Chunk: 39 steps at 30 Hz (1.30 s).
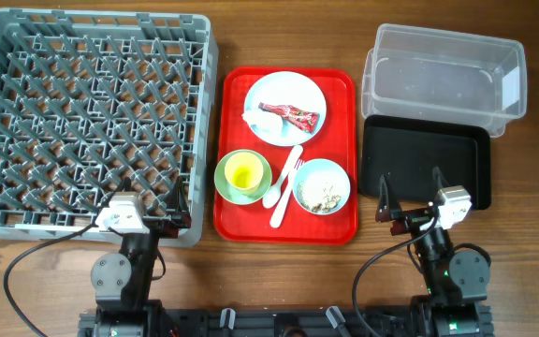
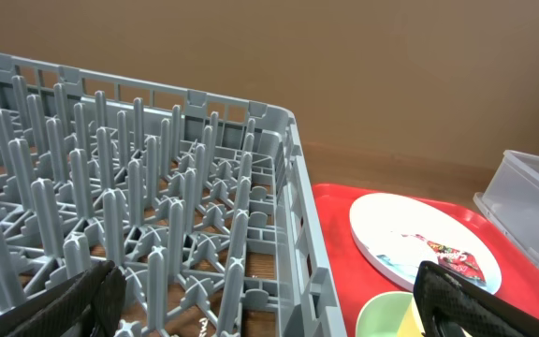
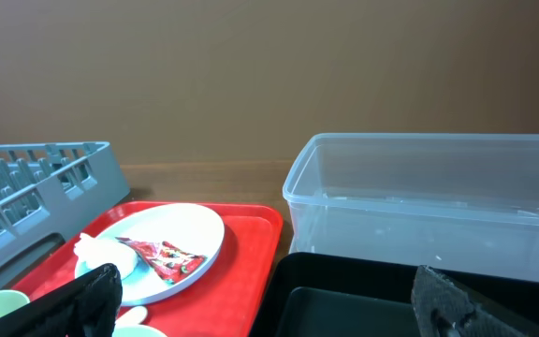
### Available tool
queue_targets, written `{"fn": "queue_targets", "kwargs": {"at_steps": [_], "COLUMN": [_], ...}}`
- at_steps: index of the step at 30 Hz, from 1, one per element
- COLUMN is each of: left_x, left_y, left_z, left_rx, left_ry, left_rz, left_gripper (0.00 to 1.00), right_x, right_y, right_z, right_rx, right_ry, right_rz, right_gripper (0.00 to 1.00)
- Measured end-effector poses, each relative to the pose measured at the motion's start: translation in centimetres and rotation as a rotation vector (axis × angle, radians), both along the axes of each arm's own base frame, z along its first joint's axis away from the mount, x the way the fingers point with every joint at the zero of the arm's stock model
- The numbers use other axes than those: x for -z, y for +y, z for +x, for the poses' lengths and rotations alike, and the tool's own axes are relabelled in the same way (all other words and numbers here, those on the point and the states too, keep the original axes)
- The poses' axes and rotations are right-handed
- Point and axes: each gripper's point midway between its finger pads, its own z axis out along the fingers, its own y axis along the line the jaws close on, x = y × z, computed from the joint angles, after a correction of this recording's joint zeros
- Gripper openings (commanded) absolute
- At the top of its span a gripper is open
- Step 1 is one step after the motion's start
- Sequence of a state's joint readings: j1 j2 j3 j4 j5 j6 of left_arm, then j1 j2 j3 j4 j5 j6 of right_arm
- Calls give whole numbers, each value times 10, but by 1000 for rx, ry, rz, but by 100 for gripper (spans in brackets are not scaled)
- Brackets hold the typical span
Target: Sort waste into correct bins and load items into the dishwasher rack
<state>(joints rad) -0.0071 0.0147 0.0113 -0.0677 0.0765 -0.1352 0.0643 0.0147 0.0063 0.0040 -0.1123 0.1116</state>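
- The rack (image 1: 92, 122) fills the table's left side, a grey lattice of upright pegs with nothing loaded in it.
- The red tray (image 1: 340, 84) lies just right of the rack and carries all the dishes and waste.
- The tub (image 1: 443, 75) stands at the far right, clear, with nothing showing inside.
- The black tray (image 1: 424, 159) lies just in front of the tub, and their edges meet in the overhead view.
- The plate (image 1: 298, 92) sits at the far end of the red tray.
- The right gripper (image 1: 411, 192) hangs over the black tray's near edge, fingers spread wide and holding nothing.
- The left gripper (image 2: 268, 290) hangs over the rack's near right corner, fingers likewise wide apart (both dark pads show at the bottom corners of its wrist view).
- The green bowl (image 1: 223, 183) sits near-left on the red tray.
- The blue bowl (image 1: 340, 178) sits near-right on the same tray.
- The cup (image 1: 243, 171) stands inside the green bowl.
- The spoon (image 1: 272, 195) and fork (image 1: 282, 211) lie slanted between the two bowls, touching or nearly so. Which is which is hard to make out from above.
- The wrapper (image 1: 290, 115) lies across the middle of the plate.
- The napkin (image 1: 258, 118) sits on the plate's left edge, touching the wrapper.
- The scraps (image 1: 324, 194) lie in the blue bowl.
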Motion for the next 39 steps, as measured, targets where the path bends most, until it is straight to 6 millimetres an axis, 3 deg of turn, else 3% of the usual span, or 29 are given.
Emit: {"fn": "queue_targets", "kwargs": {"at_steps": [27, 31, 39], "left_x": [3, 5, -25], "left_y": [0, 0, 0], "left_z": [-3, -11, -15], "left_rx": [0, -4, -10], "left_ry": [48, 166, 358], "left_rz": [-4, -22, -31], "left_gripper": [100, 100, 100], "right_x": [7, -6, -30], "right_y": [7, 12, 29], "right_z": [-1, -2, 6], "right_rx": [-36, -66, -153], "right_ry": [73, 106, 292], "right_rz": [131, 133, 115], "right_gripper": [100, 100, 100]}}
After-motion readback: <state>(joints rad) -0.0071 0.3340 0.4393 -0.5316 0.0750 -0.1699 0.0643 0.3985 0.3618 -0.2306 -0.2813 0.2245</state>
